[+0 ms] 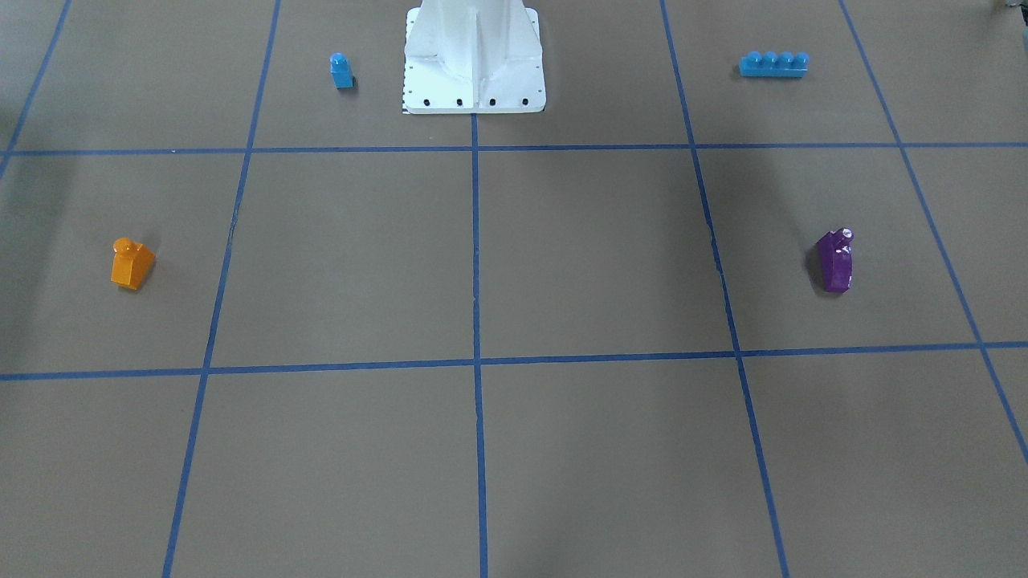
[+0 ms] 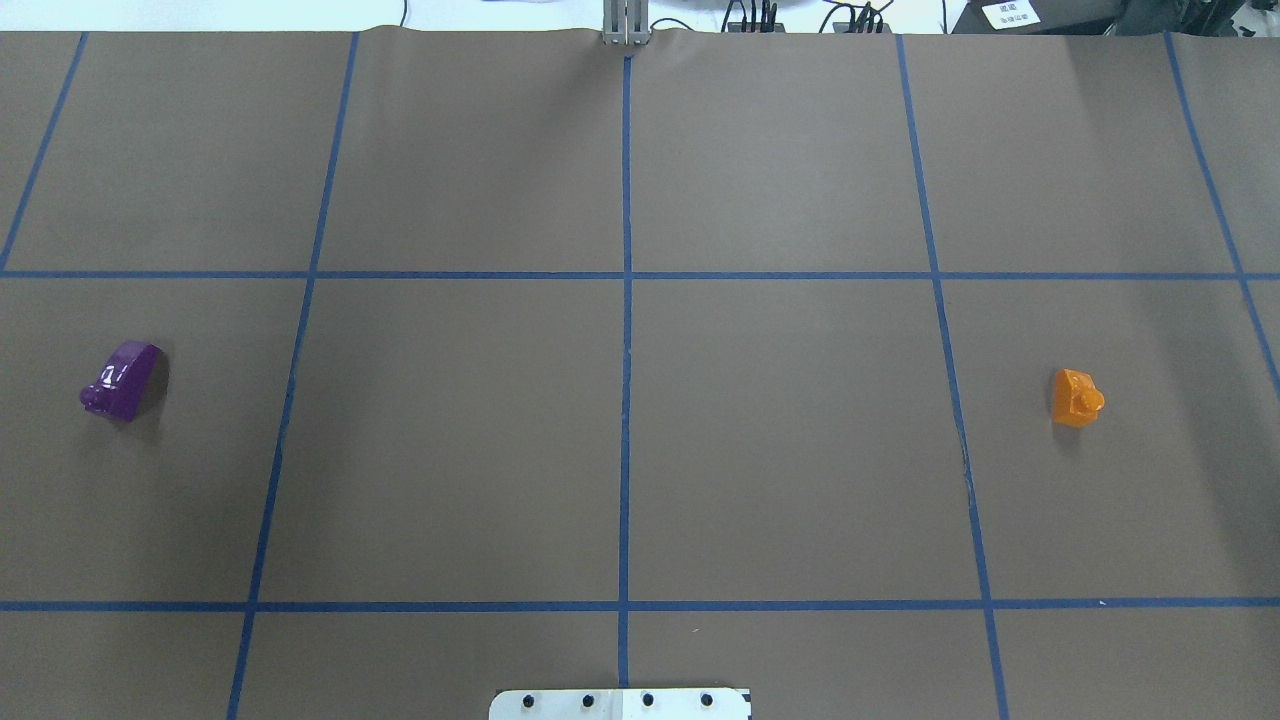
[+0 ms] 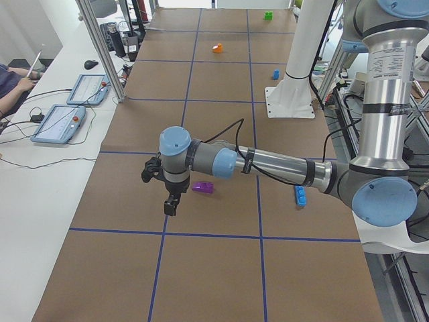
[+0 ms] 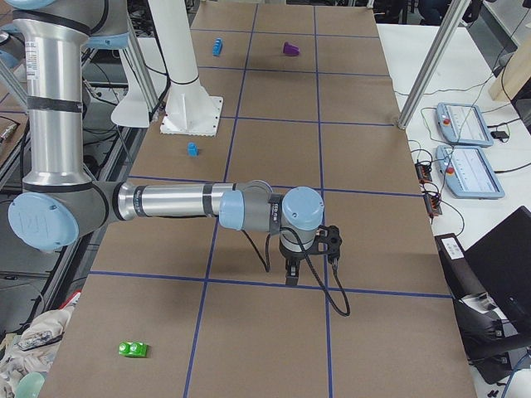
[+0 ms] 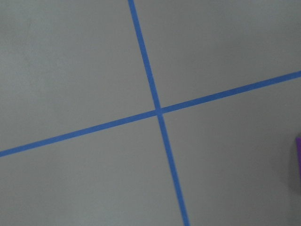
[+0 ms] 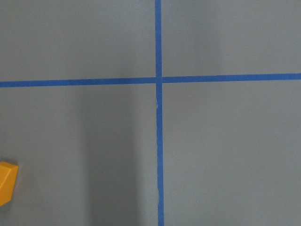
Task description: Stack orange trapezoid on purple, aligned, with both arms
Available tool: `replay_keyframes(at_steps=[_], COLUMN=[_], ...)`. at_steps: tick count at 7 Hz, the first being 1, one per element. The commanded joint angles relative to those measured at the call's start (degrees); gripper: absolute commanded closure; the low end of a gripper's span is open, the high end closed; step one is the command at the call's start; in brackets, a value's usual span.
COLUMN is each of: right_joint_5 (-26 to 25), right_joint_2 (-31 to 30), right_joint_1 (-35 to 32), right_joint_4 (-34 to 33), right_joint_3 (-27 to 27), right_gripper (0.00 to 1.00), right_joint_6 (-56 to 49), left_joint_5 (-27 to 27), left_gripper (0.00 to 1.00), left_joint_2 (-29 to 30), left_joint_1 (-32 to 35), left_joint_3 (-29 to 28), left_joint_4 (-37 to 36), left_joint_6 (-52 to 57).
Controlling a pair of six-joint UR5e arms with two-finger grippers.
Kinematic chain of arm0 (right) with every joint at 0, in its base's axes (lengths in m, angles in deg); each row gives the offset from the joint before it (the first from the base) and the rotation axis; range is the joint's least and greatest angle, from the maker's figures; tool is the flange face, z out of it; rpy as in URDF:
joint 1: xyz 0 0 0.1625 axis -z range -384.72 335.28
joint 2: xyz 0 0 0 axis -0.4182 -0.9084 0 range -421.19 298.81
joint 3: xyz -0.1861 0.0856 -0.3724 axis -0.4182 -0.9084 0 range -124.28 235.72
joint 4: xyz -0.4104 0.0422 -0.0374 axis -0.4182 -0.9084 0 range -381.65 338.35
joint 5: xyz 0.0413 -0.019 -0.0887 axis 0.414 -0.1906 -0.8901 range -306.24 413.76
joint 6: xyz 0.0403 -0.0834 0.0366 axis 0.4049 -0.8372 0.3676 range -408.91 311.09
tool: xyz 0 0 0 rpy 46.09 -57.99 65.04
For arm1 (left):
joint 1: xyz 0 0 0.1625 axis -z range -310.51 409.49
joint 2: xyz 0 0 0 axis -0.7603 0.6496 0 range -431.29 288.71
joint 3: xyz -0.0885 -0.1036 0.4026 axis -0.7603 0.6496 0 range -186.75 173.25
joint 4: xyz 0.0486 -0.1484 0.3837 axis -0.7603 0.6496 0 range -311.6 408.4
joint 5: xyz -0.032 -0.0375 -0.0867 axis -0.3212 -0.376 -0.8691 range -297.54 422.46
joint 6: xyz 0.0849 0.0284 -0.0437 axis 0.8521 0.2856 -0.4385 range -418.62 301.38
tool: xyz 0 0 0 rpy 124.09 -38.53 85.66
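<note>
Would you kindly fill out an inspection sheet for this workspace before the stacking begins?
Surface: brown table with a blue tape grid, lying flat.
Job's things: orange trapezoid on the robot's right, stud up; purple on its left, apparently on its side; far apart, neither held.
Clutter: small blue brick and long blue brick beside the base; green brick at the right end.
Grippers: left claw beside purple, right claw pointing down at the table; open or shut cannot be told.
Cables: black cable loops from the right wrist.
Surroundings: pendants on the side bench; operator seated.
</note>
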Motion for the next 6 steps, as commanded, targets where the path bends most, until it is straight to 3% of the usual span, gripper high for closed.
replay_keyframes(at_steps=[1,3,4,6], right_joint_5=[0.03,0.12,-0.05,0.12], right_joint_2=[0.78,1.13,2.27,2.36], right_joint_1=[0.08,0.08,0.69,0.87], right_joint_4=[0.07,0.07,-0.02,-0.02], right_joint_3=[0.32,0.84,1.46,1.29], right_gripper=[0.0,0.0,0.0,0.0], right_joint_6=[0.02,0.11,0.11,0.2], left_joint_5=[-2.29,-2.22,-0.74,7.32], left_gripper=[0.0,0.0,0.0,0.0], left_joint_2=[0.13,-2.92,-5.38,-6.9], left_joint_1=[-6.61,-10.04,-13.72,-24.34], left_joint_3=[2.12,-0.07,-0.24,-0.42], left_joint_4=[3.07,12.87,21.46,28.82], left_joint_6=[-11.31,-20.69,-29.37,-42.42])
